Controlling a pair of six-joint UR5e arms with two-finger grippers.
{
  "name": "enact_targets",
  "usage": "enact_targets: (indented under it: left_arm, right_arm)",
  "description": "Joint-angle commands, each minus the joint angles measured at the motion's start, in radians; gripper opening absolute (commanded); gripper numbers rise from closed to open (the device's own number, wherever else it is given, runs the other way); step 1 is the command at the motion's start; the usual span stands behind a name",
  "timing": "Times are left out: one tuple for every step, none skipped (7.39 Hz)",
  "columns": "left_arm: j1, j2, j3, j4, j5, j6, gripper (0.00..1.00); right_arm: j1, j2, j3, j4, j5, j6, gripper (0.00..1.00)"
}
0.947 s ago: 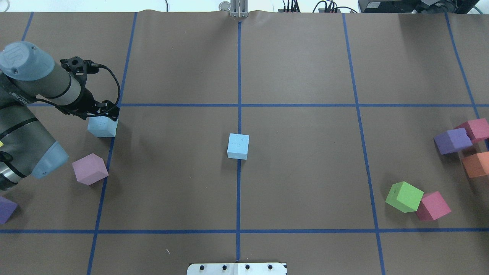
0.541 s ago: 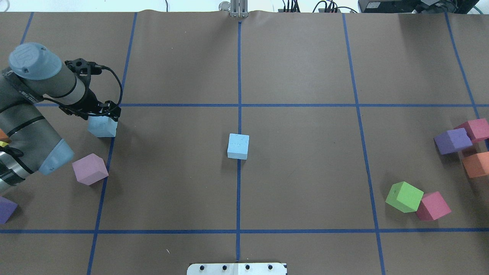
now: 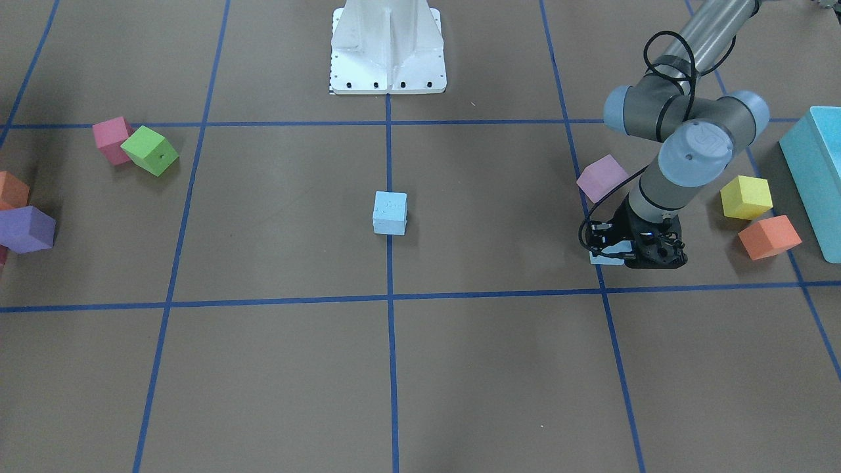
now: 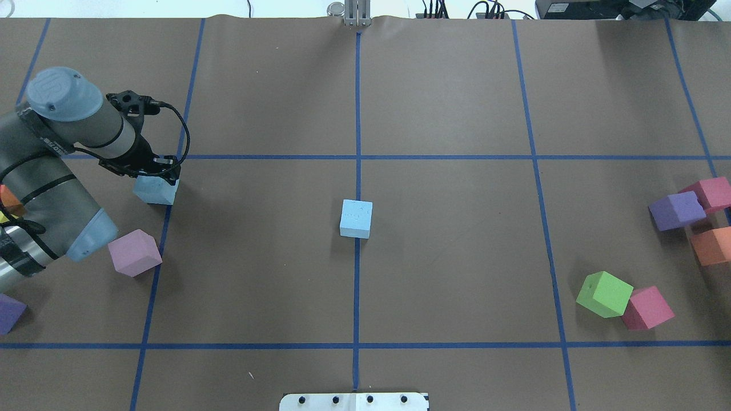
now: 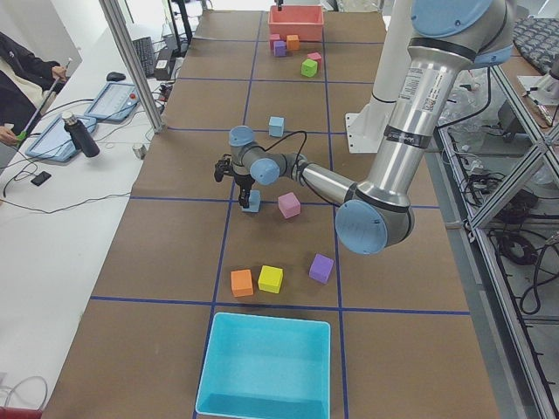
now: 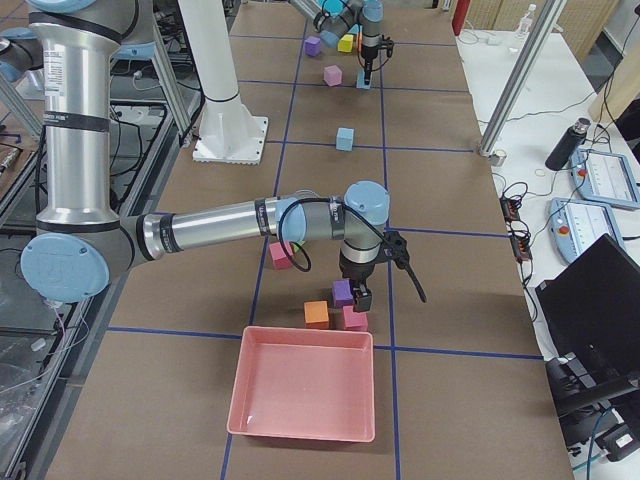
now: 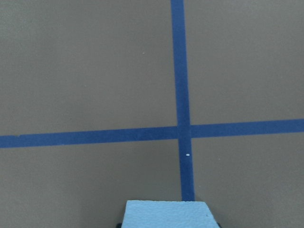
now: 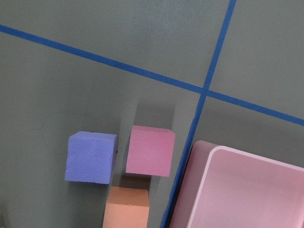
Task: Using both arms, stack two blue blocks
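Note:
One blue block (image 4: 356, 218) sits alone at the table's middle on the centre tape line and also shows in the front view (image 3: 389, 212). The other blue block (image 4: 155, 190) is at the far left between the fingers of my left gripper (image 4: 157, 174), which is closing on it. In the left wrist view this block (image 7: 166, 214) fills the bottom edge. In the front view the gripper (image 3: 647, 256) covers most of it (image 3: 606, 257). My right gripper (image 6: 356, 303) shows best in the right side view, over a purple cube (image 6: 343, 291). It is wide open.
A mauve cube (image 4: 135, 252) and a purple cube (image 4: 8, 313) lie near the left arm. Yellow (image 3: 745, 197) and orange (image 3: 769, 236) cubes and a teal box (image 3: 815, 177) sit behind it. Green (image 4: 604, 294), magenta (image 4: 647, 308), purple (image 4: 677, 210) and orange (image 4: 711, 245) cubes lie at the right, by a pink tray (image 6: 303, 395).
My left arm has lowered its gripper a little around the blue block. The middle block has not moved.

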Motion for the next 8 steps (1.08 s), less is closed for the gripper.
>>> enact_targets:
  left_arm:
    - [-0.002,0.004,-0.051,0.013,-0.006,-0.001,0.0]
    - [-0.001,-0.026,-0.088,0.083,-0.004,-0.015,0.0]
    - [-0.001,-0.11,-0.126,0.232,-0.001,-0.019,0.0]
    - [0.001,-0.205,-0.157,0.383,0.001,-0.022,0.0]
    - [0.023,-0.261,-0.188,0.453,0.002,-0.071,0.0]
    - [0.065,-0.302,-0.196,0.455,0.023,-0.17,0.0]
    - [0.121,-0.348,-0.194,0.456,0.086,-0.188,0.0]
    - [0.164,-0.4,-0.182,0.455,0.094,-0.218,0.0]
  right_arm:
    - [0.0,0.001,0.002,0.0,0.002,0.001,1.0]
    - [0.0,0.0,0.002,0.0,0.0,0.001,1.0]
    - [0.0,0.0,0.002,0.0,0.002,0.001,1.0]
    - [0.0,0.0,0.002,0.0,0.002,0.002,1.0]
    - [0.0,0.0,0.002,0.0,0.002,0.002,1.0]
    - [0.0,0.0,0.004,0.0,0.002,0.002,1.0]
    - [0.0,0.0,0.002,0.0,0.002,0.002,1.0]
    - [0.002,0.0,0.004,0.0,0.002,0.002,1.0]
